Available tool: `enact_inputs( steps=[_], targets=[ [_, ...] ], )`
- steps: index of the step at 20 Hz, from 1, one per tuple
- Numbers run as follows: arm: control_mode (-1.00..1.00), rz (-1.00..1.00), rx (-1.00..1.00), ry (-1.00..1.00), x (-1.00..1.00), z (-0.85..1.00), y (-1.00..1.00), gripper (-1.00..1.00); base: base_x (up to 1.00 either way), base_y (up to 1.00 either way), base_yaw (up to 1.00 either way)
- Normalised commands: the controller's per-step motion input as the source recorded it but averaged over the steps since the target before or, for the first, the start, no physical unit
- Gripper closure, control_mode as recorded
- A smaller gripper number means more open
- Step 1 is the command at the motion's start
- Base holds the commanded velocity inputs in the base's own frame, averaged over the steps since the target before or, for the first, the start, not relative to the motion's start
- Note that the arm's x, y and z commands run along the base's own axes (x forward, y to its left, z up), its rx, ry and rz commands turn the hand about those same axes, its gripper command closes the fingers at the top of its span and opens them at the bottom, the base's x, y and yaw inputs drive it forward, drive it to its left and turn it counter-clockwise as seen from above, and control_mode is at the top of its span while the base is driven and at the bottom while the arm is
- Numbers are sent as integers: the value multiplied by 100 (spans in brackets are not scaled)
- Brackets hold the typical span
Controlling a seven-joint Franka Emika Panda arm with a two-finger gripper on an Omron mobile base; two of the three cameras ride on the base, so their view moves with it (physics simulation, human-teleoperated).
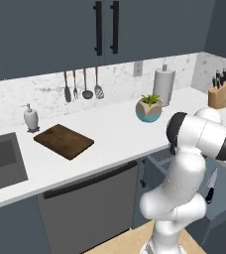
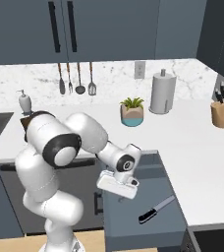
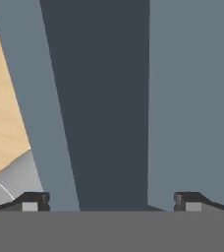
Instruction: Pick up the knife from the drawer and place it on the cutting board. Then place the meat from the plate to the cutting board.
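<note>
The drawer [image 2: 148,206] stands pulled out below the white counter [image 1: 110,134], and the knife [image 2: 155,208] lies inside it, black handle toward the near left and silver blade pointing to the far right. In the left base view the same knife [image 1: 211,185] shows just right of the arm, blade up the picture. The gripper [image 2: 118,186] hangs low over the left part of the open drawer, well short of the knife and touching nothing. In the hand view the two dark fingertips [image 3: 33,201] sit wide apart with nothing between them, looking down past the drawer wall [image 3: 45,113] to the wooden floor [image 3: 3,108].

The cutting board [image 1: 64,141] lies bare on the counter to the left, near the sink [image 1: 1,163] and the soap dispenser [image 1: 30,118]. Farther right stand a potted plant [image 1: 148,107], a paper towel roll [image 1: 164,86] and a knife block [image 1: 218,92] against the marble backsplash.
</note>
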Motion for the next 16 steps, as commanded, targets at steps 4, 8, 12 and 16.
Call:
enact_inputs(
  steps=[4, 8, 12, 16],
  targets=[
    [-100, 0, -12, -36, -89, 7, 100, -100, 0, 0, 0],
    [-100, -5, -5, -39, 4, 96, 10, -100, 0, 0, 0],
    [-100, -12, 0, -7, 31, 100, -67, -100, 0, 0, 0],
    [-100, -22, -4, 2, 33, 36, -94, -100, 0, 0, 0]
  ],
)
